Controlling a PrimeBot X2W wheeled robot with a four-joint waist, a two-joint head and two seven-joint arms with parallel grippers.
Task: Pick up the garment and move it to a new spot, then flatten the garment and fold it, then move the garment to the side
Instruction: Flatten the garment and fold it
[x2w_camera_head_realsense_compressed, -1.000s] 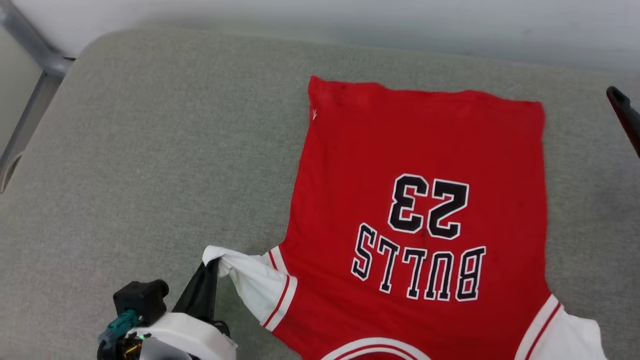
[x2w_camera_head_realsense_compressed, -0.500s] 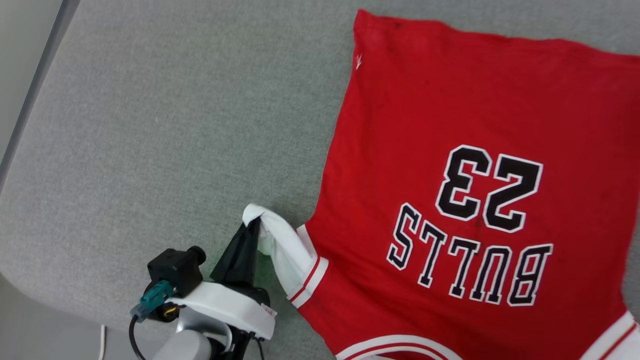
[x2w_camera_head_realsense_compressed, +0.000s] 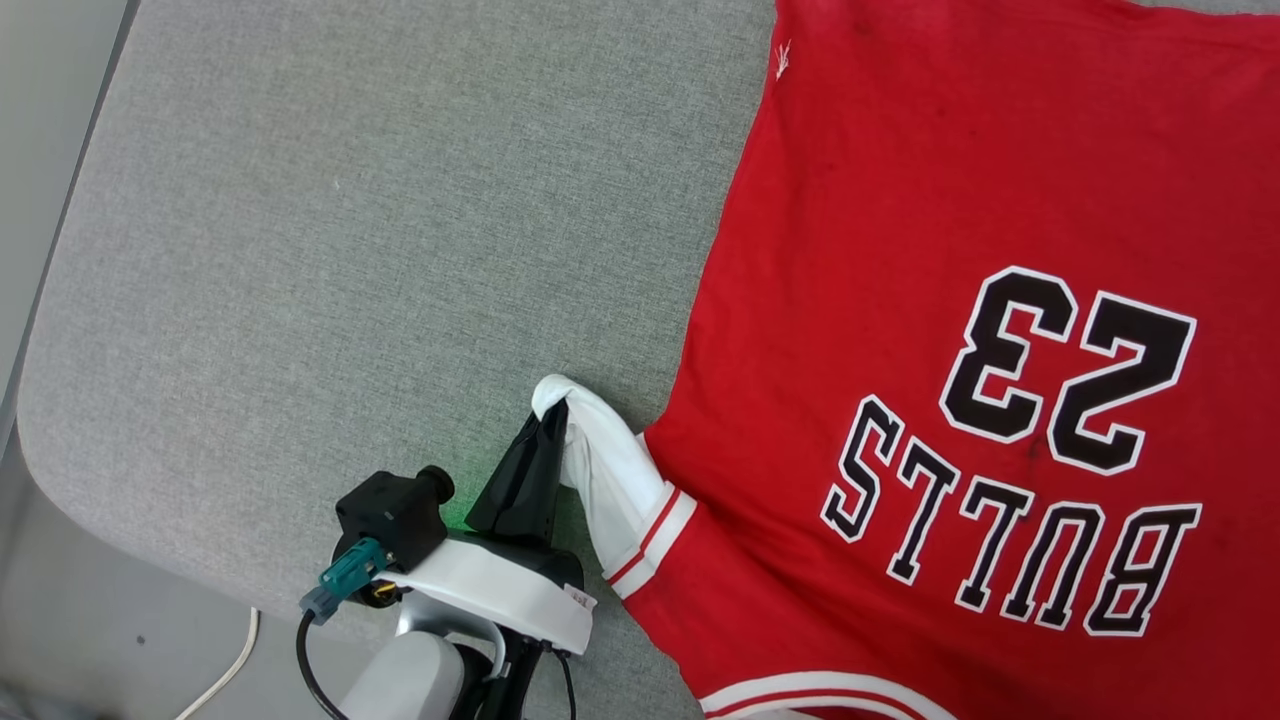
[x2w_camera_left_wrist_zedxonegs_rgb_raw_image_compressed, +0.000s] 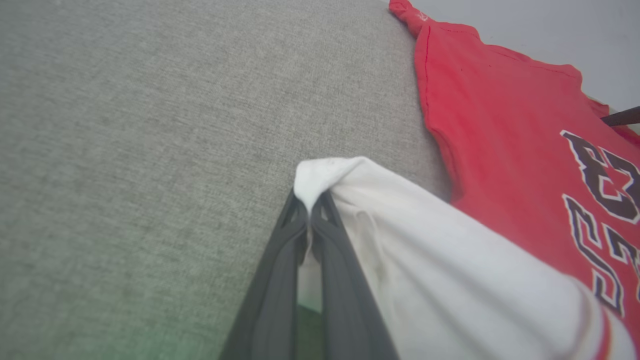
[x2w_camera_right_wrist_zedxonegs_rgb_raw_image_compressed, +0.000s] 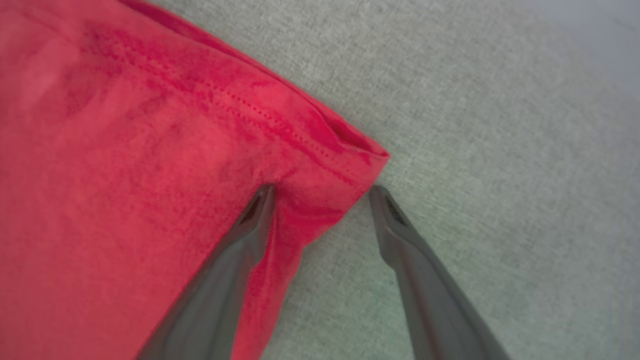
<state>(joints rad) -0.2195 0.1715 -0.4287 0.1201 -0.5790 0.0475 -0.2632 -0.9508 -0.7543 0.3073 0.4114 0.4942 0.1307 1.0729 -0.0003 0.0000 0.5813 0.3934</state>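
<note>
Flattening likely | garment (x2w_camera_head_realsense_compressed: 900, 300) sleeve clamped by left gripper (x2w_camera_head_realsense_compressed: 555, 412), lower centre | right gripper (x2w_camera_right_wrist_zedxonegs_rgb_raw_image_compressed: 320, 192) spread astride hem corner | next: sleeve pulled taut

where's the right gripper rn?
Right wrist view: the right gripper stands open astride a hem corner of the red jersey, one fingertip over the fabric on that view's left, the other over the grey cushion on its right.

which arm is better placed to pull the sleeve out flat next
Left: the left gripper is shut on the white sleeve tip of the garment and can likely draw it outward. The right gripper is open astride the hem corner, gripping nothing.
</note>
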